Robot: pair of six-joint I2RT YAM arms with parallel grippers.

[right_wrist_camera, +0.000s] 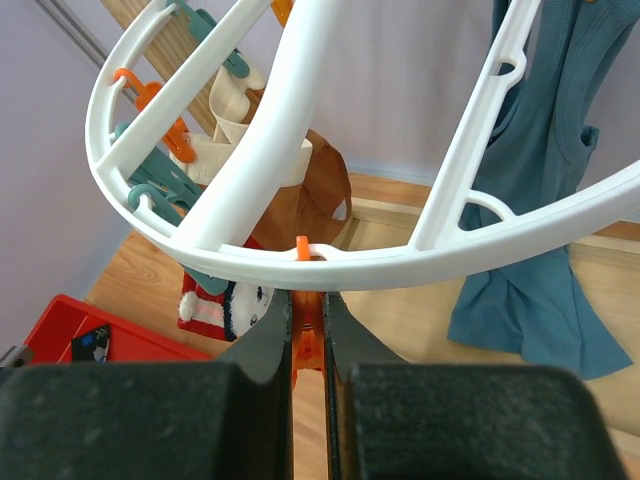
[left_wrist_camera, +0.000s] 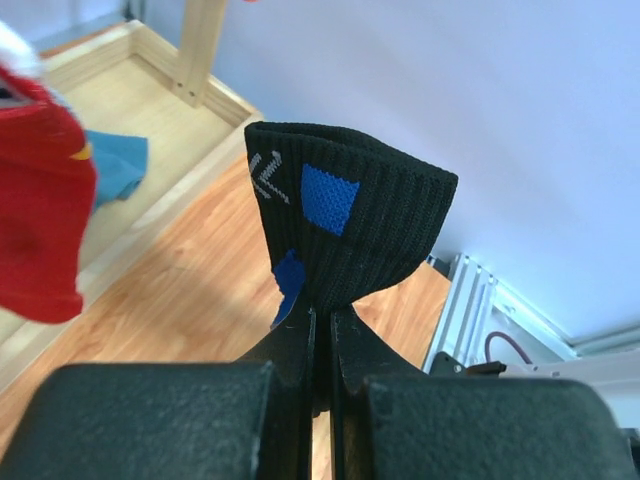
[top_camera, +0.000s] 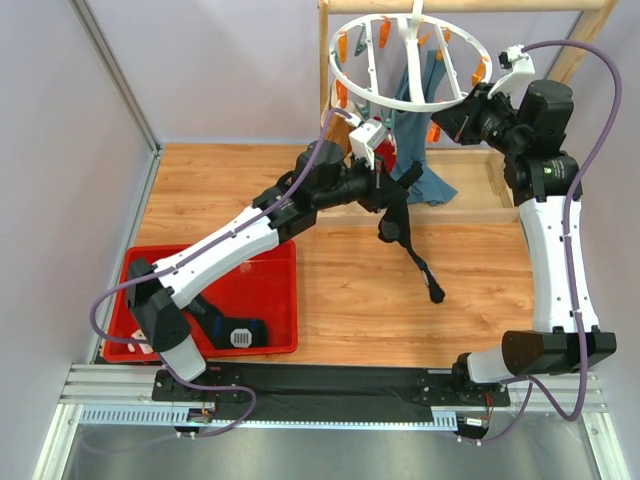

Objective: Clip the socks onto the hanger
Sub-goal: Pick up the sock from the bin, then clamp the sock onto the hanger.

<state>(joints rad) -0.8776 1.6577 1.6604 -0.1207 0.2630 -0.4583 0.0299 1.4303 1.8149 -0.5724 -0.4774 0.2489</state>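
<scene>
The white ring hanger [top_camera: 352, 83] hangs from the wooden rack at the back, with orange and teal clips on its rim. My left gripper [top_camera: 397, 193] is shut on the cuff of a black sock [top_camera: 412, 250] that dangles above the table, just below and in front of the hanger. In the left wrist view [left_wrist_camera: 322, 318] the black sock [left_wrist_camera: 372, 230] shows blue patches. My right gripper [top_camera: 447, 124] is shut on an orange clip [right_wrist_camera: 308, 335] under the hanger's rim [right_wrist_camera: 420, 265]. A red Christmas sock [right_wrist_camera: 215, 300] hangs from the hanger behind; it also shows in the left wrist view [left_wrist_camera: 40, 220].
A teal garment [top_camera: 422, 150] hangs from the hanger's middle down to the rack base. A red bin [top_camera: 280, 300] at the near left holds another dark sock [top_camera: 232, 331]. The pale wooden rack frame [top_camera: 560, 8] stands behind the hanger. Walls close off the left and back.
</scene>
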